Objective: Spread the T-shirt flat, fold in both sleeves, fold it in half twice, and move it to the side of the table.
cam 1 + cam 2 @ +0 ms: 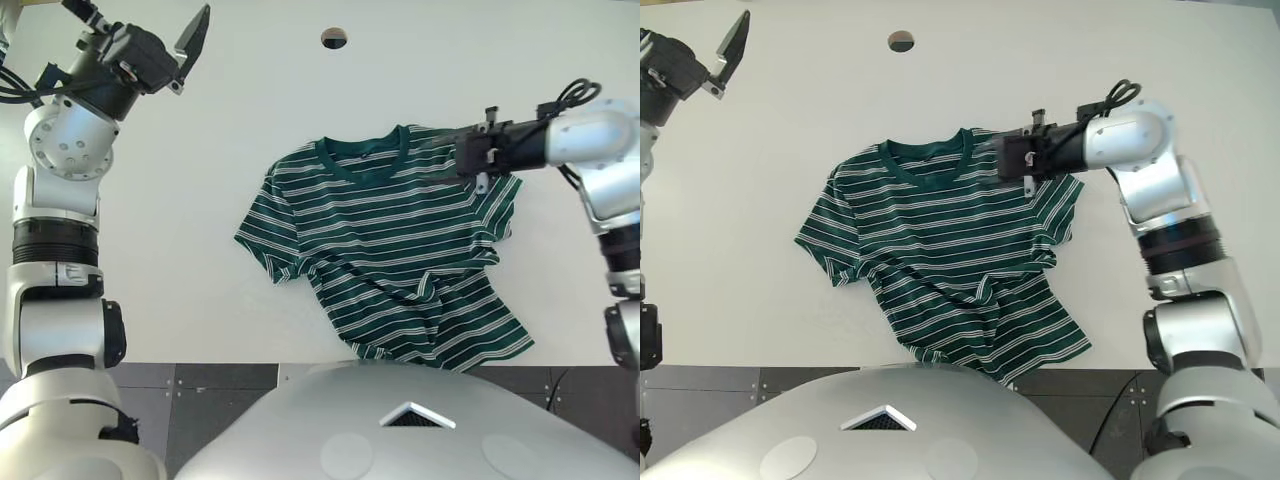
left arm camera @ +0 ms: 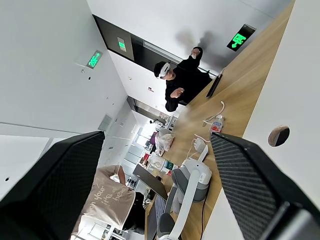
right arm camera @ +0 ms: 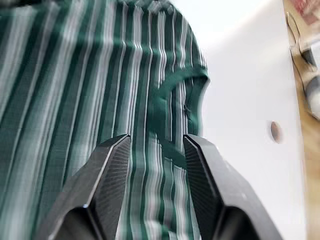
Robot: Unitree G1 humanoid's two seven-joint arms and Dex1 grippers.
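Observation:
A green T-shirt with white stripes (image 1: 390,260) lies front up on the white table (image 1: 170,250), collar toward the far side. Its body is rumpled, with a bunched fold near the middle, and the hem reaches the table's front edge. My right gripper (image 3: 156,145) is low over the shirt's right shoulder beside the collar (image 3: 175,100); its fingers (image 3: 107,170) stand apart with striped cloth showing between them, so it is open. My left gripper (image 2: 157,137) is raised high over the table's far left corner, open and holding nothing, with one finger (image 1: 195,30) pointing up.
A small round hole (image 1: 334,39) sits in the tabletop beyond the collar. Bare white surface stretches left of the shirt and behind it. The table's front edge (image 1: 200,364) runs just below the hem.

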